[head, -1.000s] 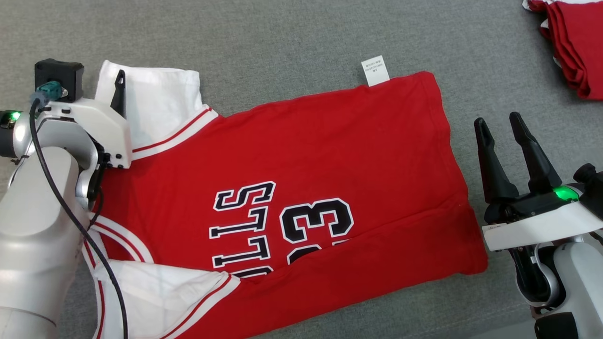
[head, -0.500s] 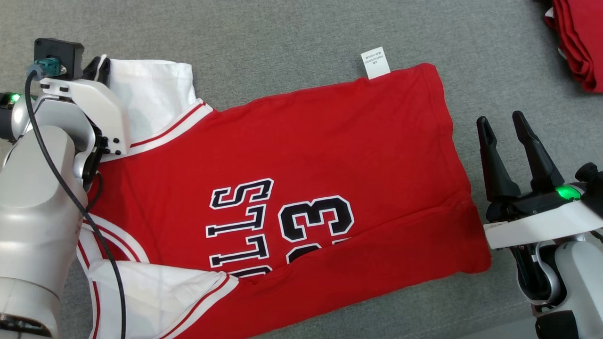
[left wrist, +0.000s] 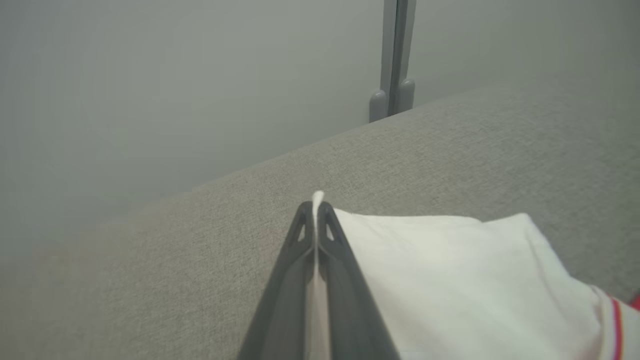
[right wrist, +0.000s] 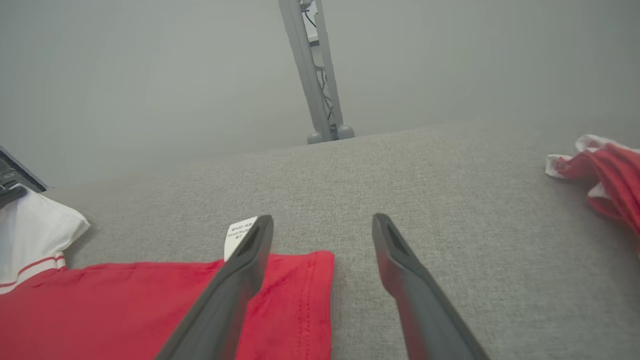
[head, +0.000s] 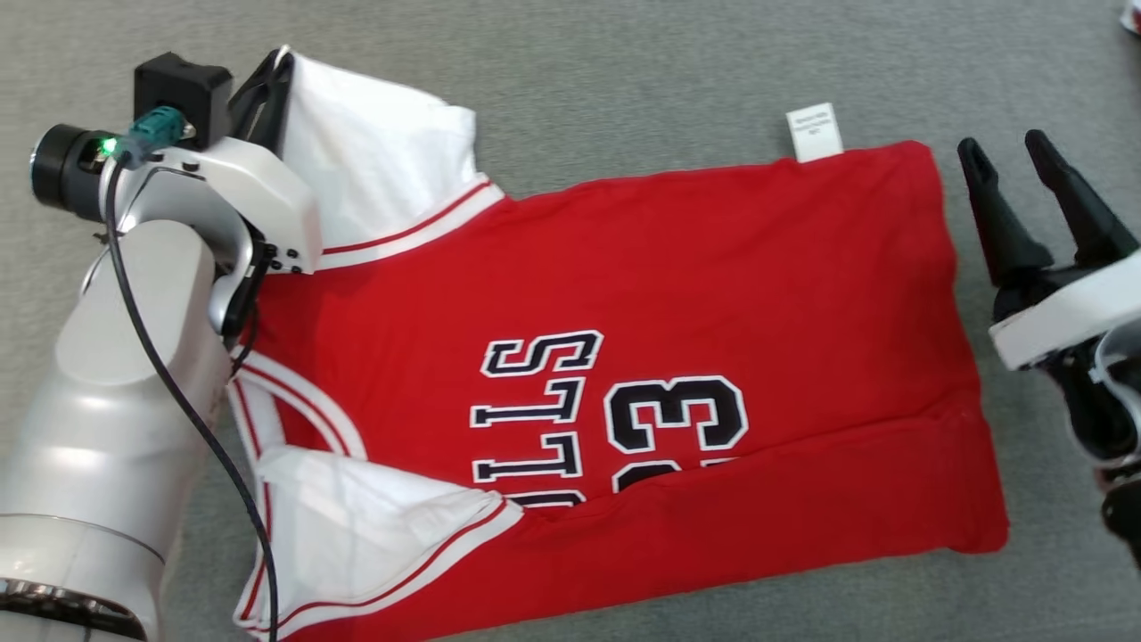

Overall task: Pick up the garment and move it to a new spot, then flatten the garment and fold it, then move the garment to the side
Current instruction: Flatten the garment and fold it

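The garment (head: 677, 294) is a red jersey with white sleeves and black lettering, spread on the grey fabric surface (head: 624, 71). My left gripper (head: 272, 76) is shut on the edge of its far white sleeve (head: 374, 169), which is lifted a little; in the left wrist view white cloth (left wrist: 450, 280) is pinched between the closed fingers (left wrist: 300, 260) of that gripper (left wrist: 316, 207). My right gripper (head: 1007, 152) stands open just past the jersey's hem corner (right wrist: 300, 285). In the right wrist view the right gripper (right wrist: 322, 222) hovers over that corner, beside the white label (right wrist: 239, 234).
Another red and white garment (right wrist: 605, 175) lies bunched at the far right of the surface. A grey post (right wrist: 320, 75) rises behind the surface's far edge. The near white sleeve (head: 357, 526) lies folded at the lower left.
My left gripper closed on the far white sleeve's edge and raised it slightly. The head camera shifted, so the whole scene sits further right and the other garment slid off the top right.
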`<state>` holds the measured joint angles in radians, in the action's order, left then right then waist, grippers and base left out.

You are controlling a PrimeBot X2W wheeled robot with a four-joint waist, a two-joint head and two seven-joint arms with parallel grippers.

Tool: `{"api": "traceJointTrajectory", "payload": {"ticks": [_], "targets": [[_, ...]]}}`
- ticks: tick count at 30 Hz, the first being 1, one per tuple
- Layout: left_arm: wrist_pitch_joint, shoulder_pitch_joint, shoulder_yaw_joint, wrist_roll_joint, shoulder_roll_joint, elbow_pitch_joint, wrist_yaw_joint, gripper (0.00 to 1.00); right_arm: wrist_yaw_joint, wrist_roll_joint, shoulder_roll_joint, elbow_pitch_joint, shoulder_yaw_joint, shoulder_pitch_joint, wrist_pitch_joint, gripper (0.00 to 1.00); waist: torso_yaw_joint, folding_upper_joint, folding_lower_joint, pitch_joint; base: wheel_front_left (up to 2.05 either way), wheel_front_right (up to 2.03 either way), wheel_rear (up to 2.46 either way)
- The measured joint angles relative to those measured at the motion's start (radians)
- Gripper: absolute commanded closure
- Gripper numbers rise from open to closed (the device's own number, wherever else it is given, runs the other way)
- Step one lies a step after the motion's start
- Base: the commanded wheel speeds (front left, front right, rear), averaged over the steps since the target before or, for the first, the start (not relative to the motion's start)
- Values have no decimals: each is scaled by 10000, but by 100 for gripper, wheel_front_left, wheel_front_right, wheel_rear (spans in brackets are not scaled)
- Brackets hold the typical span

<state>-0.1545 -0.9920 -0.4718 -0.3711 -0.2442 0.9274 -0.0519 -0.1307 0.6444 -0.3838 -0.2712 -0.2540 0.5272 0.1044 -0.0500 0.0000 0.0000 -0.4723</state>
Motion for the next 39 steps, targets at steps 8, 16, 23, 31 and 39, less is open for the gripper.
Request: {"api": "traceJointTrajectory", "payload": {"ticks": [8, 16, 23, 31, 39], "targets": [[-560, 460, -410, 265, 322, -922, 199, 100, -2, 915, -1415, -1570, -1166, 1379, -1452, 0, 847, 0, 0, 76, 0, 0, 0], [-640, 963, -571, 224, 497, -1854, 382, 100, -2, 1269, -2326, -2619, -3229, 2069, -1461, 0, 1376, 0, 0, 147, 0, 0, 0], [-420, 1151, -623, 96, 435, -2428, 441, 100, -2, 1676, -2558, -3183, -4474, 2780, -1212, 0, 1513, 0, 0, 61, 0, 0, 0], [-247, 1317, -648, 2, 272, -2830, 529, 100, -4, 2222, -2786, -3545, -5624, 3437, -750, 100, 1664, 0, 0, 3, 0, 0, 0], [-215, 1731, -631, -148, 75, -3172, 619, 100, -4, 2598, -2744, -3873, -6238, 3447, 746, 100, 1671, 0, 0, 350, 0, 0, 0]]}}
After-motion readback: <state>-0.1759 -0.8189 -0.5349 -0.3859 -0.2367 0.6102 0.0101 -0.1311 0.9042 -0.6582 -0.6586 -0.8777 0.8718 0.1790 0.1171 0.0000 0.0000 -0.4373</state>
